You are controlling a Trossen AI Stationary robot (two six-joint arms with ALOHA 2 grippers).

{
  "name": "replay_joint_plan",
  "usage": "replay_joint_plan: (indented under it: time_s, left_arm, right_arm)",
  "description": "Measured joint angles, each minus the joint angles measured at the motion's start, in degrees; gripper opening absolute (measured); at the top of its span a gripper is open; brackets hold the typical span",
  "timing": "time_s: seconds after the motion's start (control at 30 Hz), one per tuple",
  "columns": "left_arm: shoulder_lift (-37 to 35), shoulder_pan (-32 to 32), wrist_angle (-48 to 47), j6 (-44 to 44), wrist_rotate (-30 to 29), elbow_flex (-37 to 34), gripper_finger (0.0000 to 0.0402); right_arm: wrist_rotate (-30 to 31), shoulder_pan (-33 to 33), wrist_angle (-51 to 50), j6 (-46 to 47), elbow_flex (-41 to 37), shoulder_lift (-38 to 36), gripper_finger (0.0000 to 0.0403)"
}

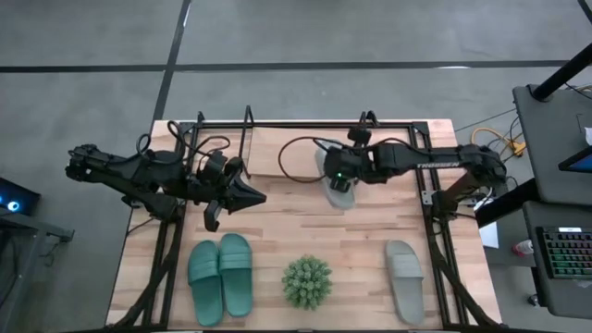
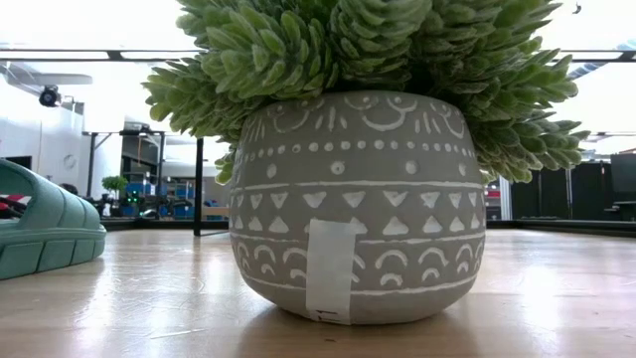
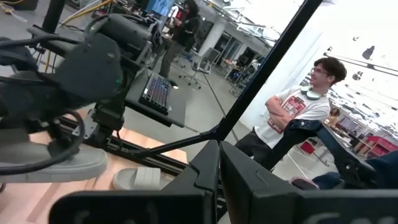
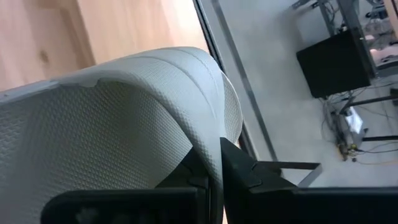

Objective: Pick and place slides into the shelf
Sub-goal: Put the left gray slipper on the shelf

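Grey slide (image 1: 337,181) pinched at strap by right tool (image 1: 340,176), closed on it, held at shelf (image 1: 277,139) far end of bench. 2nd grey slide (image 1: 404,280) flat, sole down, well apart from right tool, near bench front. Teal pair (image 1: 220,277) side by side, flat, in front of left tool (image 1: 242,196).

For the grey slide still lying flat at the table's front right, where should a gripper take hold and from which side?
Probably the wide strap of the grey slide: it arches clear of the flat sole, leaving room for a finger underneath. Come down from above, at the strap's open edge. The right gripper grips the other grey slide that way.
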Motion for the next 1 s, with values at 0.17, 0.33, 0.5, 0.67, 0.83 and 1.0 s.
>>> replay_joint_plan:
  time_s: [0.17, 0.33, 0.5, 0.67, 0.83, 1.0]
  left_arm:
    - [0.1, 0.0, 0.1, 0.0, -0.3, 0.0, 0.0000]
    - [0.2, 0.0, 0.4, 0.0, -1.2, 0.0, 0.0000]
    - [0.5, 0.1, 0.5, 0.0, -1.3, 0.0, 0.0000]
    - [0.7, 0.3, 0.5, 0.0, -1.3, 0.0, 0.0000]
    - [0.7, 0.3, 0.4, 0.0, -1.3, 0.0, 0.0000]
    - [0.7, 0.3, 0.5, 0.0, -1.3, 0.1, 0.0000]
  right_arm:
    - [-0.1, -3.4, 0.5, -4.3, 0.0, 0.6, 0.0011]
    - [-0.3, -6.2, 1.8, -7.7, 0.7, 2.9, 0.0011]
    - [-0.4, -8.0, 1.9, -8.0, 4.2, 7.2, 0.0011]
    - [0.9, -9.2, 2.0, -8.0, 8.7, 11.7, 0.0011]
    - [3.6, -9.7, 1.9, -8.3, 13.9, 16.2, 0.0011]
    - [5.7, -9.8, 1.8, -8.9, 19.2, 20.9, 0.0011]
